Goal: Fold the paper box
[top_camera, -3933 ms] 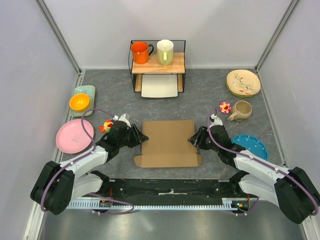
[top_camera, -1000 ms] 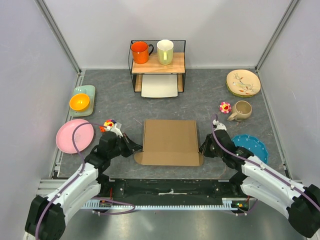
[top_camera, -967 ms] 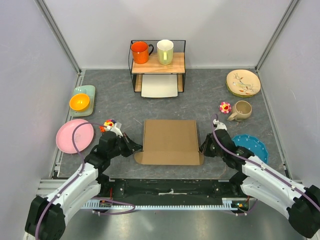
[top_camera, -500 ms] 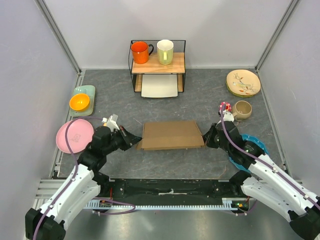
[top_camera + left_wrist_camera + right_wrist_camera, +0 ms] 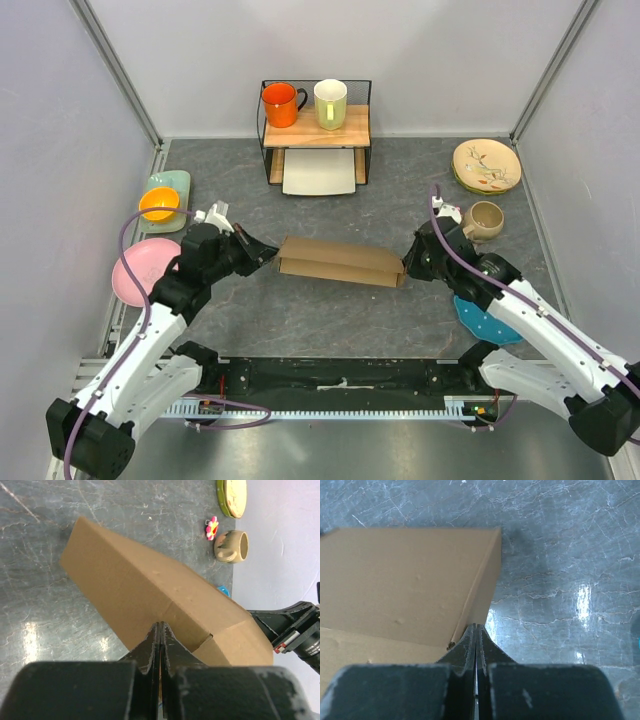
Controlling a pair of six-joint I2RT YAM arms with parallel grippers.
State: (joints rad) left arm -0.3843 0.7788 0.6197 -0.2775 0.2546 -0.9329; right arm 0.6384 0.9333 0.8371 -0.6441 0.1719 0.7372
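Observation:
The paper box (image 5: pixel 340 262) is a brown cardboard sheet in the middle of the table, its near part raised so it shows as a narrow band from above. My left gripper (image 5: pixel 272 256) is shut, its tips against the box's left end. In the left wrist view those jaws (image 5: pixel 160 625) press together on the tilted brown panel (image 5: pixel 150 590). My right gripper (image 5: pixel 406 266) is shut at the right end. In the right wrist view its tips (image 5: pixel 476 626) sit in the crease of the cardboard (image 5: pixel 395 585). An edge of the cardboard is pinched between each pair of jaws.
A wire shelf (image 5: pixel 316 128) at the back carries an orange mug (image 5: pixel 280 104) and a pale green mug (image 5: pixel 330 103), with a white tray (image 5: pixel 319 172) beneath. An orange bowl (image 5: pixel 159 204) and pink plate (image 5: pixel 140 270) lie left. A cream plate (image 5: pixel 486 165), beige cup (image 5: pixel 486 220) and blue plate (image 5: pixel 485 318) lie right.
Both arms have reached away from their bases, carrying the sheet's near edge up and toward the back. The flat sheet now stands tilted. Both grippers have closed.

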